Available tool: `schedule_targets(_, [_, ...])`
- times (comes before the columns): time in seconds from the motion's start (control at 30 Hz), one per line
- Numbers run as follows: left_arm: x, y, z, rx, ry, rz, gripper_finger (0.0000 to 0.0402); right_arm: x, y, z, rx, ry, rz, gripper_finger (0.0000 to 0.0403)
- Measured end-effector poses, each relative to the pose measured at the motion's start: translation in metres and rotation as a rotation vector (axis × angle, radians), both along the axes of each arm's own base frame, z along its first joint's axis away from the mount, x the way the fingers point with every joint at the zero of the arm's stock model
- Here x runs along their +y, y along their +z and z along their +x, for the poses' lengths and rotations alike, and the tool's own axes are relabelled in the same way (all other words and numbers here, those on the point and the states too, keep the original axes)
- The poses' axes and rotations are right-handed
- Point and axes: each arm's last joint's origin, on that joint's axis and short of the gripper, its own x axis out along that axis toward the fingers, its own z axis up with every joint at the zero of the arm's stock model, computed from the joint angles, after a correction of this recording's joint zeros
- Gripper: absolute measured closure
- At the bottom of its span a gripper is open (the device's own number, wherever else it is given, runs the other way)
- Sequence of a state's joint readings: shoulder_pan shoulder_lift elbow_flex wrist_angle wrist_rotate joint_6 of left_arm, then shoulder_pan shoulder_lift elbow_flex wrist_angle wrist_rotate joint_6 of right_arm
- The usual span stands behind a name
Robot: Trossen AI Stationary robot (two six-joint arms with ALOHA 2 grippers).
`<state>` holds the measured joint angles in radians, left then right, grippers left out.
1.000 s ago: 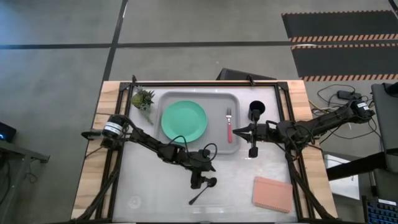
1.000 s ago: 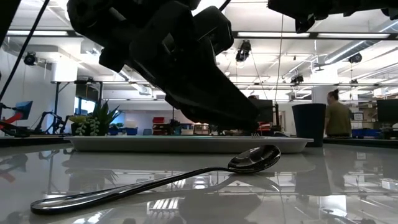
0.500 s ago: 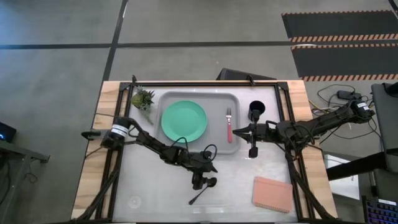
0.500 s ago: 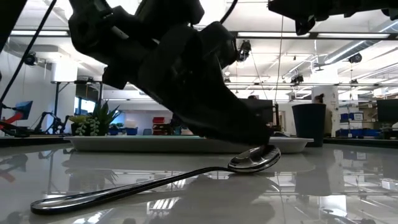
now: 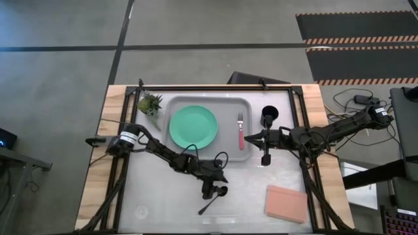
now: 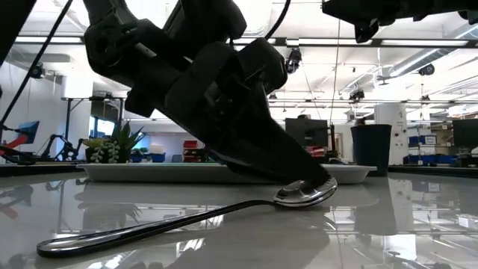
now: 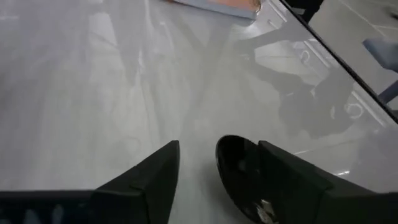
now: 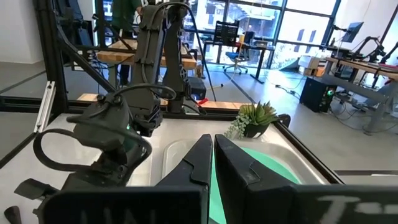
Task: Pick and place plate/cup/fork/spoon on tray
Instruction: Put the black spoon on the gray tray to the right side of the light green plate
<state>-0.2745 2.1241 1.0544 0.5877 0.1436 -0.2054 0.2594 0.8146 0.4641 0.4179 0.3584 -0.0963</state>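
Spoon (image 5: 212,201) lies on the bare bench near its front edge, well clear of the tray (image 5: 210,128), bowl toward the tray and handle trailing forward. Left tool (image 5: 208,194) is down at the bowl end with its fingers (image 7: 152,177) spread, one on either side of the bowl, placed for a pinch not yet made. Right tool (image 5: 251,137) hangs over the tray's right rim, fingers pressed together on nothing, waiting. Inside the tray, the plate (image 5: 193,126) sits left of centre and the fork (image 5: 240,130) lies along the right side. Cup (image 5: 269,115) stands on the bench just beside the tray's right rim.
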Motion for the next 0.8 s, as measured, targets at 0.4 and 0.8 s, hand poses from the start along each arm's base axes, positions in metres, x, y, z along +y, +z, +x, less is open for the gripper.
schedule_targets(0.4, [0.001, -0.004, 0.001, 0.018, -0.012, -0.029, 0.0336, 0.000, 0.000, 0.000, 0.003, 0.000, -0.001, 0.0394])
schedule_targets(0.8, [0.004, 0.020, -0.001, -0.034, 0.004, -0.017, 0.0396, 0.000, -0.002, 0.000, 0.016, 0.000, 0.000, 0.0394])
